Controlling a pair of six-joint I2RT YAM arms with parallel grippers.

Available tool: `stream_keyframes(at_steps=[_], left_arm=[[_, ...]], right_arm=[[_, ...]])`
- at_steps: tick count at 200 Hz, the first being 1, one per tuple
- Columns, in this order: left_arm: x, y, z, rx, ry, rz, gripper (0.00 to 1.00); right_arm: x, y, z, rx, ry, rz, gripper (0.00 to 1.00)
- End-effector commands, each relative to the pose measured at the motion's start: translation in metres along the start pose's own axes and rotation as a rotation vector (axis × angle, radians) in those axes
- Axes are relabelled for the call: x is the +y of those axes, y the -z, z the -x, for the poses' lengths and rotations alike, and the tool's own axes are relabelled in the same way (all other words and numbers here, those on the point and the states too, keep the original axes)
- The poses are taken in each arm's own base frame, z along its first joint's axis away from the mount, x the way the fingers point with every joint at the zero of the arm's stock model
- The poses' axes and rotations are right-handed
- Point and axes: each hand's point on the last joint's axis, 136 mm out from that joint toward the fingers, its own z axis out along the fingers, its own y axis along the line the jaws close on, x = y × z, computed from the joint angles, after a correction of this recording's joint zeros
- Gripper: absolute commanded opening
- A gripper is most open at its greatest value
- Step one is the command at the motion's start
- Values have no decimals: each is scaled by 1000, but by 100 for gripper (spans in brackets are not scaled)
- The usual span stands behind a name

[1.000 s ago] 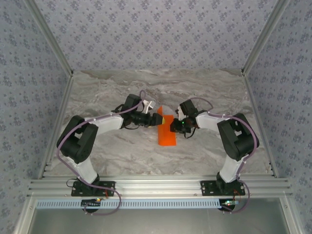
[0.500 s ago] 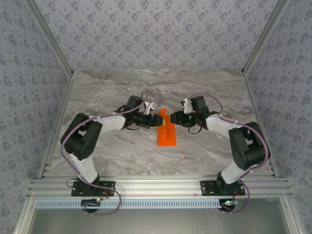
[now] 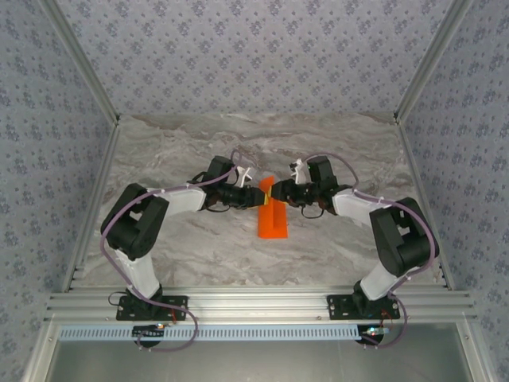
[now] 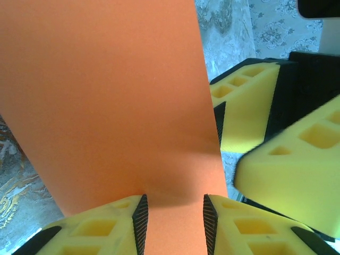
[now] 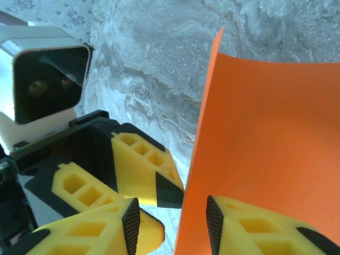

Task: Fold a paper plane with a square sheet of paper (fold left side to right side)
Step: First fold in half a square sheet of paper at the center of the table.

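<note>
The orange sheet of paper [image 3: 273, 221] lies mid-tabletop [image 3: 199, 143] as a narrow strip. Its long axis runs from the arm bases toward the far wall, and its far end curls up between both claws. My left claw [image 3: 256, 195] is at its left and my right claw [image 3: 281, 193] is opposite, equally near. Both stand part-open, and the raised edge sits loosely inside the right one (I see no pinch on either). I judge the left edge must travel rightward.
</note>
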Motion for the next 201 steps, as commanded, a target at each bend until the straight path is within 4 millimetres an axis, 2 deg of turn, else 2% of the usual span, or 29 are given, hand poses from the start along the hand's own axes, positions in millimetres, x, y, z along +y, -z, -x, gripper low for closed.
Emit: stream_keyframes(at_steps=[1,23,42,59,94,117,153,201], left_arm=[[-9,-2,8,-10,-35,-23,35],[-9,0,9,-16,-38,-13,35],[-8,3,8,-23,-45,17,42],[-2,7,8,-36,-44,66,52],[19,15,6,-56,-13,194,61],[26,13,5,-55,4,228,62],[31,-2,1,-20,14,259,62],[44,-13,0,3,49,347,62]], right_arm=[[-6,-7,-6,32,-28,-12,33],[-12,-6,-7,40,-21,-59,17],[-21,-5,-8,60,19,-120,6],[-30,-4,-7,75,37,-176,5],[-52,-4,-8,104,55,-284,6],[-61,-7,-8,115,58,-317,7],[-70,-8,-9,118,49,-352,8],[-76,-8,-10,121,45,-366,10]])
